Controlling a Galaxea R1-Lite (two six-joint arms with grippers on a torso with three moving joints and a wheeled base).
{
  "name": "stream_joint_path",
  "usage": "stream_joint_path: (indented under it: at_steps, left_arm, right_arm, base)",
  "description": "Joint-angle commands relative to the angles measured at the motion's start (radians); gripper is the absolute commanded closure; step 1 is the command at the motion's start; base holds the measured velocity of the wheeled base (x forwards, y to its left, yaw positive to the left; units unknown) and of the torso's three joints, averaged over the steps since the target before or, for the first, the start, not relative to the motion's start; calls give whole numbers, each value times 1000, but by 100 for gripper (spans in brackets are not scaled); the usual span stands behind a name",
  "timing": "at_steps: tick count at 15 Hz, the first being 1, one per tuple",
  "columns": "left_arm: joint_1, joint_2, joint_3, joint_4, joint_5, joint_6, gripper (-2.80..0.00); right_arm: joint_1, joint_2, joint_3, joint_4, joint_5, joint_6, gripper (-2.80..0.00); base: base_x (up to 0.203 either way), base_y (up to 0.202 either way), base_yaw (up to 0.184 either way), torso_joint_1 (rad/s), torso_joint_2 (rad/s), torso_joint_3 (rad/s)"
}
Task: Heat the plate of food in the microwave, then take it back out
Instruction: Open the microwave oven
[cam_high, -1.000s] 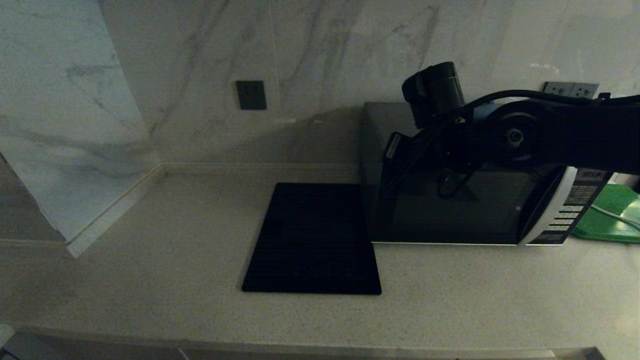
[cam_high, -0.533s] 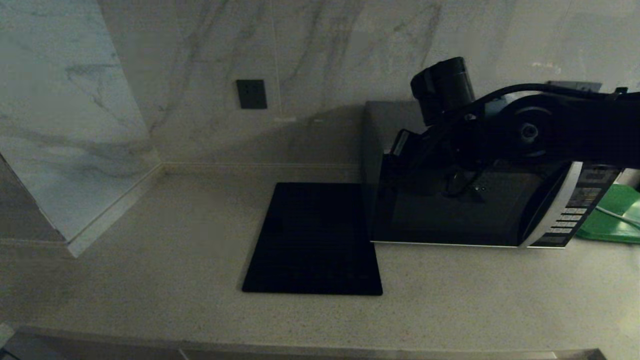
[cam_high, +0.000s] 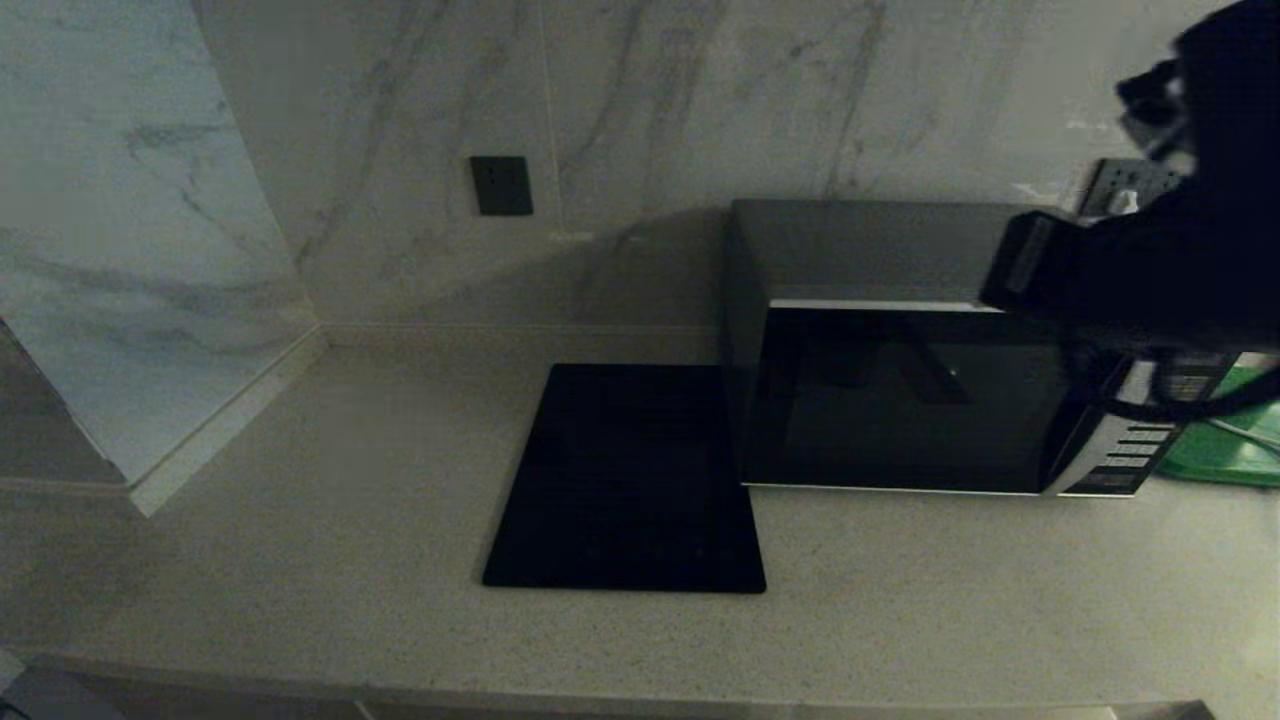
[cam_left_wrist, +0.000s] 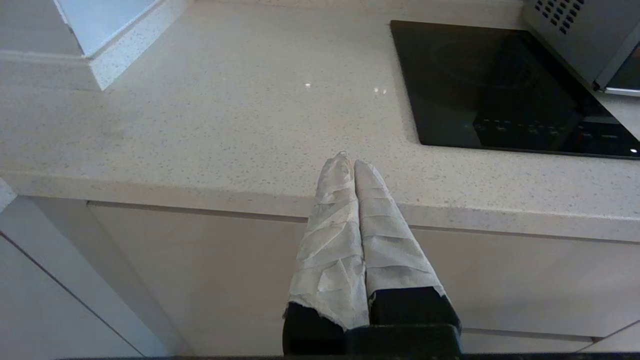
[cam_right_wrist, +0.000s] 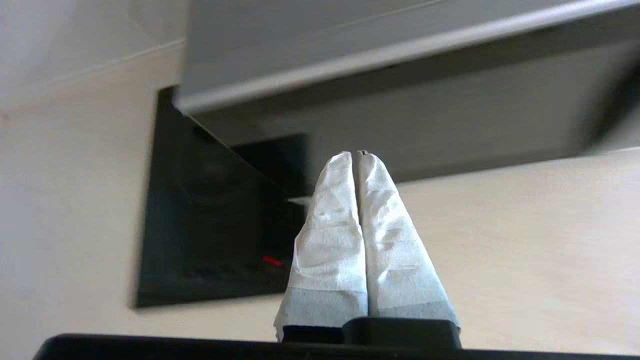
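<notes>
The microwave (cam_high: 900, 400) stands at the back right of the counter with its black glass door closed; it also shows in the right wrist view (cam_right_wrist: 400, 100). The plate of food is out of view. My right arm (cam_high: 1150, 270) is raised over the microwave's right end, by the button panel (cam_high: 1130, 450). My right gripper (cam_right_wrist: 356, 155) is shut with nothing in it, its wrapped fingers pointing at the lower front of the door. Shut and empty too, my left gripper (cam_left_wrist: 348, 162) hangs low at the counter's front edge.
A flat black slab (cam_high: 625, 480) lies on the counter just left of the microwave. A green tray (cam_high: 1220, 440) sits to the microwave's right. Marble walls close the back and the left corner. Pale counter (cam_high: 300, 520) stretches left and in front.
My right arm has swung from across the microwave's door to the right and upward, uncovering the door front. The microwave and the slab have not moved.
</notes>
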Motion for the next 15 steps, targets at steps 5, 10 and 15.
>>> stream_joint_path:
  at_steps: [5, 10, 15]
  left_arm:
    - [0, 0, 0, 0, 0, -1, 0]
    - [0, 1, 0, 0, 0, -1, 0]
    - [0, 1, 0, 0, 0, -1, 0]
  right_arm:
    - [-276, -709, 325, 5, 18, -343, 0]
    - [-427, -1086, 497, 81, 101, -454, 0]
    - [-513, -1313, 629, 227, 177, -475, 0]
  base:
    - [0, 0, 0, 0, 0, 0]
    - [0, 0, 0, 0, 0, 0]
    - [0, 0, 0, 0, 0, 0]
